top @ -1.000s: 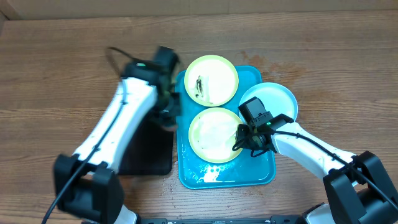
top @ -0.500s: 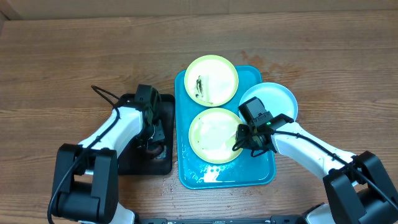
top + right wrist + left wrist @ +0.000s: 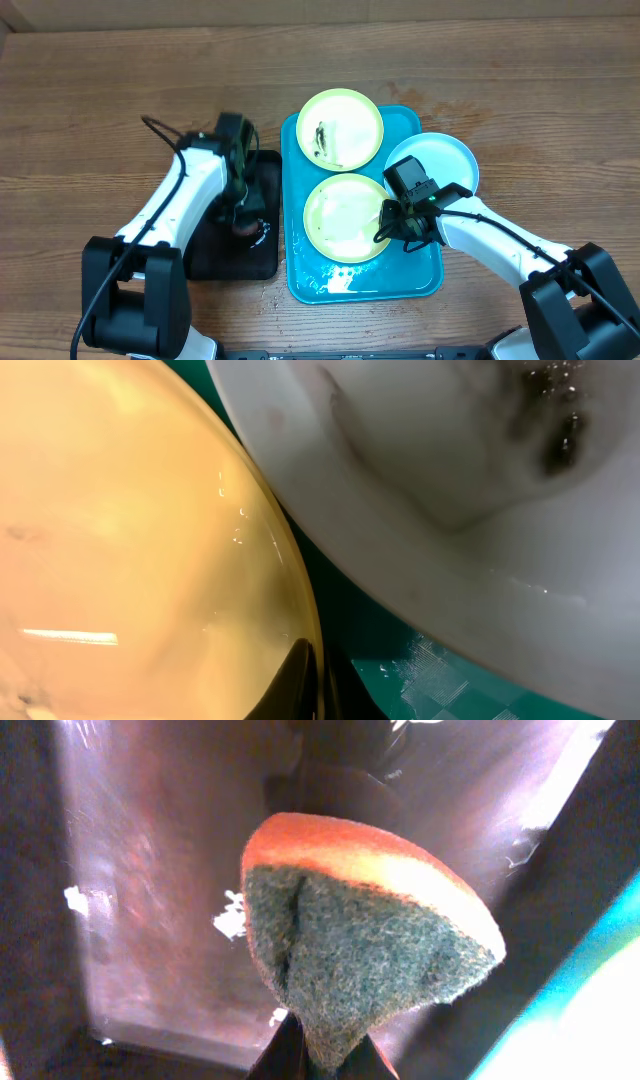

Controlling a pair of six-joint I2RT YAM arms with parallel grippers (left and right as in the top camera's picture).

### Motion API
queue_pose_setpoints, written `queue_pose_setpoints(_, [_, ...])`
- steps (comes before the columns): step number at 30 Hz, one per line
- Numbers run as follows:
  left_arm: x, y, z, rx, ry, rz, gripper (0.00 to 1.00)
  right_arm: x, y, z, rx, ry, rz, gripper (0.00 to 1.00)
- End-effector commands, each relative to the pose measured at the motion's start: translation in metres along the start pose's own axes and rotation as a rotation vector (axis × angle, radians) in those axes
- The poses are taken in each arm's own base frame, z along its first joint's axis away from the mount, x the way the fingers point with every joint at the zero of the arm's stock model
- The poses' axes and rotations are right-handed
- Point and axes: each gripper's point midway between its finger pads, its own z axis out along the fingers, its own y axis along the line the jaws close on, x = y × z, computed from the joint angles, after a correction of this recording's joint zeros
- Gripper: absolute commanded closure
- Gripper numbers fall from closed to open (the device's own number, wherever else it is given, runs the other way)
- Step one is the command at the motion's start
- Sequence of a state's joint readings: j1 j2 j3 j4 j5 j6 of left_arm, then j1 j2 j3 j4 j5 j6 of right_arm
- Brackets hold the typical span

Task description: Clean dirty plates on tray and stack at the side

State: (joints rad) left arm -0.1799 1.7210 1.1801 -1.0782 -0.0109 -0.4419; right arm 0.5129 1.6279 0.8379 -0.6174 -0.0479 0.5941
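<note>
The turquoise tray (image 3: 362, 283) holds two pale yellow-green plates. The far one (image 3: 340, 128) has a dark smear. The near one (image 3: 343, 216) looks wet and pale. The light blue plate (image 3: 436, 163) overlaps the tray's right rim; its dark smear shows in the right wrist view (image 3: 555, 440). My right gripper (image 3: 386, 228) is shut on the near plate's right rim (image 3: 130, 540), as the right wrist view shows (image 3: 315, 682). My left gripper (image 3: 243, 222) is shut on an orange sponge with a green scouring face (image 3: 370, 940) just above the black tray (image 3: 225, 255).
The black tray (image 3: 150, 920) lies left of the turquoise tray, wet with white specks. The turquoise tray's edge shows at the lower right of the left wrist view (image 3: 600, 1000). Brown wooden table (image 3: 90, 110) lies all around.
My left arm swung with the sponge from the turquoise tray's left edge over to the black tray, then shifted slightly there. The right arm and plates have not moved.
</note>
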Motion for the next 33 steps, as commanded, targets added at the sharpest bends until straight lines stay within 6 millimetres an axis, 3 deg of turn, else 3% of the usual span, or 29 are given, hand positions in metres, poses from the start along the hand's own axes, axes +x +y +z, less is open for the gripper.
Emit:
queue_pose_setpoints(1, [-0.017,-0.027,-0.04,0.087,-0.082,0.037,0.96,0.009,-0.02,0.009,0.085,0.02,-0.017,0.96])
queue_pose_setpoints(7, [-0.002,-0.103,-0.047,0.291,-0.085,0.174,0.96,0.008,-0.02,0.009,0.082,0.017,-0.017,0.96])
queue_pose_setpoints(8, [0.006,-0.132,-0.041,0.318,-0.1,0.211,0.96,0.008,-0.02,0.009,0.082,0.017,-0.017,0.96])
queue_pose_setpoints(11, [0.019,-0.171,-0.024,0.339,-0.102,0.247,0.96,0.008,-0.02,0.009,0.082,0.017,-0.018,0.96])
queue_pose_setpoints(15, [0.036,-0.196,0.016,0.309,-0.026,0.187,0.96,0.008,-0.02,0.009,0.082,0.017,-0.017,0.96])
queue_pose_setpoints(20, [0.032,-0.191,0.049,0.259,0.032,0.117,0.96,0.009,-0.02,0.009,0.084,0.019,-0.017,0.96])
queue_pose_setpoints(27, [-0.009,-0.133,0.05,0.001,-0.118,0.079,0.96,0.008,-0.02,0.009,0.083,0.017,-0.017,0.96])
queue_pose_setpoints(33, [0.001,-0.102,0.05,-0.141,-0.082,0.149,0.96,0.008,-0.02,0.009,0.082,0.017,-0.017,0.96])
